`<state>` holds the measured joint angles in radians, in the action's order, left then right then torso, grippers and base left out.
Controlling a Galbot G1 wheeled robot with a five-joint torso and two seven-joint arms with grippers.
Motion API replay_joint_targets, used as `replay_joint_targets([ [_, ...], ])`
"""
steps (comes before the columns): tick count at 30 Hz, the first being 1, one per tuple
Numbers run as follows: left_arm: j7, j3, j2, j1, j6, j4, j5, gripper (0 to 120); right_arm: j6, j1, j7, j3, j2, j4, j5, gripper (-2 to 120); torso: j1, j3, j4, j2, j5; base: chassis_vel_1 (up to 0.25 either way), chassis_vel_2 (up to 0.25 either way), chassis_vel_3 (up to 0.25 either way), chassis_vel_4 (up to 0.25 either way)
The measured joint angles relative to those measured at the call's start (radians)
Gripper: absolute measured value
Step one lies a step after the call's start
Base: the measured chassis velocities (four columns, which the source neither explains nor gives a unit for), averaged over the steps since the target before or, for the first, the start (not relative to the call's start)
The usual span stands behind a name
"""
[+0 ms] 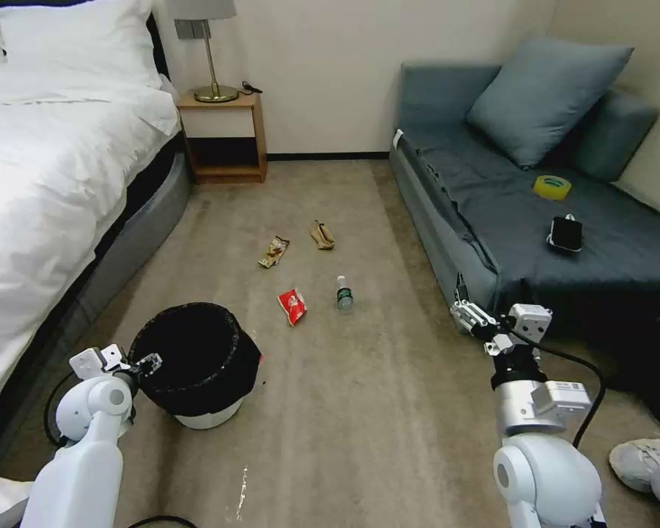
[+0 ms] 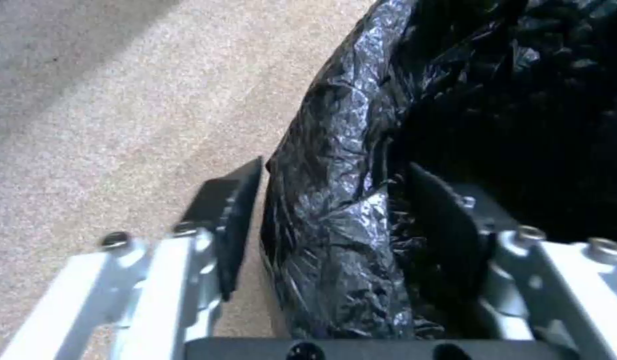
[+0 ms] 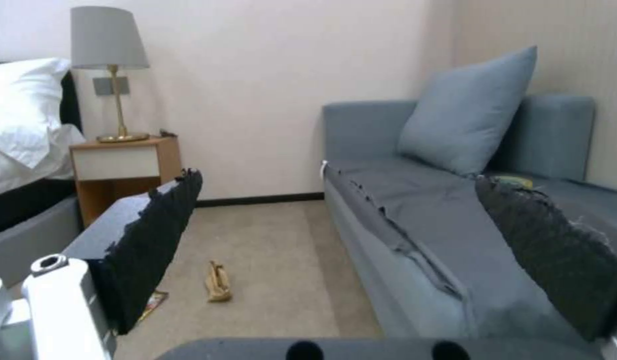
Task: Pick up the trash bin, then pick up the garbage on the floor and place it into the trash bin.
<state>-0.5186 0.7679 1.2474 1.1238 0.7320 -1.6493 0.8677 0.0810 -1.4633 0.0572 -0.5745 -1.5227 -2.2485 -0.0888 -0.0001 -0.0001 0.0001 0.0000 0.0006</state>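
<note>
**Straddling the bin's rim, litter scattered ahead**

Reaching low on my left side, my left gripper [image 2: 322,225] sits open across the rim of the trash bin [image 1: 198,363]: one pad outside over the carpet [image 1: 389,411], the other inside against the crinkled black liner, neither visibly pressing it. The bed [image 1: 44,191] runs close along my left, leaving a narrow strip of floor beside the bin. My left arm is bent down and forward, wrist turned toward the bin.

My right gripper [image 1: 468,314] hangs raised near the front edge of the sofa [image 1: 506,198], jaws wide apart, holding nothing.

The bin stands upright on the carpet, white base showing below the black bag. Beyond it, on open carpet between bed and sofa, lie the red snack packet [image 1: 292,306], the clear bottle [image 1: 345,295], the candy wrapper [image 1: 273,251] and the tan scrap [image 1: 322,235], all well apart from the bin and each other.
</note>
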Motion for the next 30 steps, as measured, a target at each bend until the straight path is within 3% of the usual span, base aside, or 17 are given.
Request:
replay_joint_targets([
  [14,0.000,0.021,0.011,0.029,0.005,-0.037,0.016,4,-0.039,0.003,0.000,0.001,0.010,0.003,-0.007,100,0.000,0.000,-0.0001,0.000,-0.0014,0.000,0.000,0.000,0.000],
  [18,0.001,0.029,0.013,0.041,0.011,-0.062,0.017,3,-0.060,0.001,0.002,0.002,0.014,0.004,-0.021,100,0.000,0.000,-0.0004,0.000,-0.0020,0.000,0.000,0.000,0.000],
  [24,0.007,0.072,0.033,0.101,0.009,-0.229,-0.054,3,-0.120,0.007,0.006,0.004,0.024,0.006,-0.075,100,0.000,0.000,-0.0003,0.000,-0.0008,0.000,0.000,0.000,0.000],
  [25,0.007,0.072,0.033,0.101,0.009,-0.229,-0.054,3,-0.120,0.007,0.006,0.004,0.024,0.006,-0.075,100,0.000,0.000,-0.0003,0.000,-0.0008,0.000,0.000,0.000,0.000],
  [28,0.019,0.086,0.064,0.152,0.009,-0.335,-0.135,3,-0.135,0.012,0.006,0.004,0.032,0.007,-0.094,100,0.000,0.000,-0.0001,0.000,-0.0006,0.000,0.000,0.000,0.000],
  [30,0.023,0.089,0.075,0.167,0.009,-0.363,-0.163,3,-0.140,0.012,0.006,0.003,0.034,0.009,-0.097,100,0.000,0.000,-0.0001,0.000,-0.0006,0.000,0.000,0.000,0.000],
])
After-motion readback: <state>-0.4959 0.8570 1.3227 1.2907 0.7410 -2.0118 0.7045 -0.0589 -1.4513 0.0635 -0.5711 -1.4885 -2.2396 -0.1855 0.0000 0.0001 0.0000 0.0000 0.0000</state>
